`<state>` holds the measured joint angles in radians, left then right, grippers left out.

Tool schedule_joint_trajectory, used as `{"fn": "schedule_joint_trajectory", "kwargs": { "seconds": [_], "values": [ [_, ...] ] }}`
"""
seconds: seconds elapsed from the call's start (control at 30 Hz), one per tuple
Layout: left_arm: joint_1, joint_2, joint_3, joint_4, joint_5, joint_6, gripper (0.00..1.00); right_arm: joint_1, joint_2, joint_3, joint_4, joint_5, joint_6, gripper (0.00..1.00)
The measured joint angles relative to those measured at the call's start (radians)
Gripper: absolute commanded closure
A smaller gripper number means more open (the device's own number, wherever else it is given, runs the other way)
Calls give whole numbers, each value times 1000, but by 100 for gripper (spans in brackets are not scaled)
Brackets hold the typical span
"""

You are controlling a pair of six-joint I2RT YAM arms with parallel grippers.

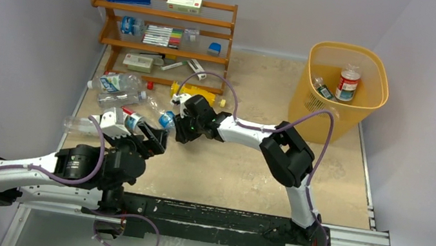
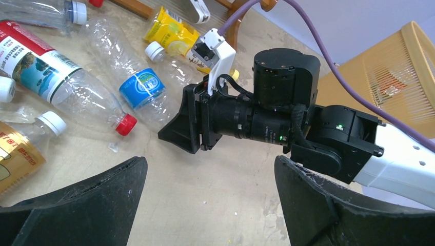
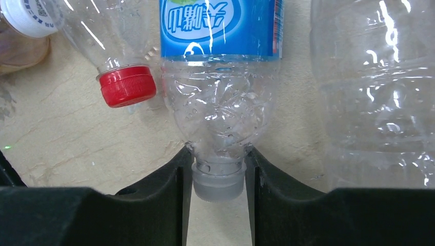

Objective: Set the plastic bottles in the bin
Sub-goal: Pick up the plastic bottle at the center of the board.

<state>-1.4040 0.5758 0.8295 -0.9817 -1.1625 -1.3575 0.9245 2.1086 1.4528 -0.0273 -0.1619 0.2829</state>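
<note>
My right gripper (image 1: pixel 178 117) is shut on the neck and grey cap of a clear bottle with a blue label (image 3: pixel 220 102), which lies on the table; it also shows in the left wrist view (image 2: pixel 143 87). My left gripper (image 2: pixel 210 169) is open and empty well above bare table, near my right wrist. Several more bottles lie left of and behind it: one with a red cap (image 2: pixel 66 87), a yellow one (image 1: pixel 197 94), clear ones (image 1: pixel 117 84). The yellow-orange bin (image 1: pixel 308 110) stands at the back right with two bottles (image 1: pixel 347 82) inside.
A brown wooden shelf rack (image 1: pixel 163 36) with pens and small boxes stands at the back left, behind the bottles. Another clear bottle (image 3: pixel 379 92) lies close to the right of the held one. Walls close in the table on the left, back and right.
</note>
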Motion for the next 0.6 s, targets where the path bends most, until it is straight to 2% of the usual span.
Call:
{"fn": "schedule_joint_trajectory", "kwargs": {
  "seconds": [0.2, 0.6],
  "values": [
    [0, 5, -3, 10, 5, 8, 6, 0, -44, -32, -24, 23, 0, 73],
    [0, 6, -9, 32, 7, 12, 5, 0, -448, -182, -99, 41, 0, 73]
  ]
}}
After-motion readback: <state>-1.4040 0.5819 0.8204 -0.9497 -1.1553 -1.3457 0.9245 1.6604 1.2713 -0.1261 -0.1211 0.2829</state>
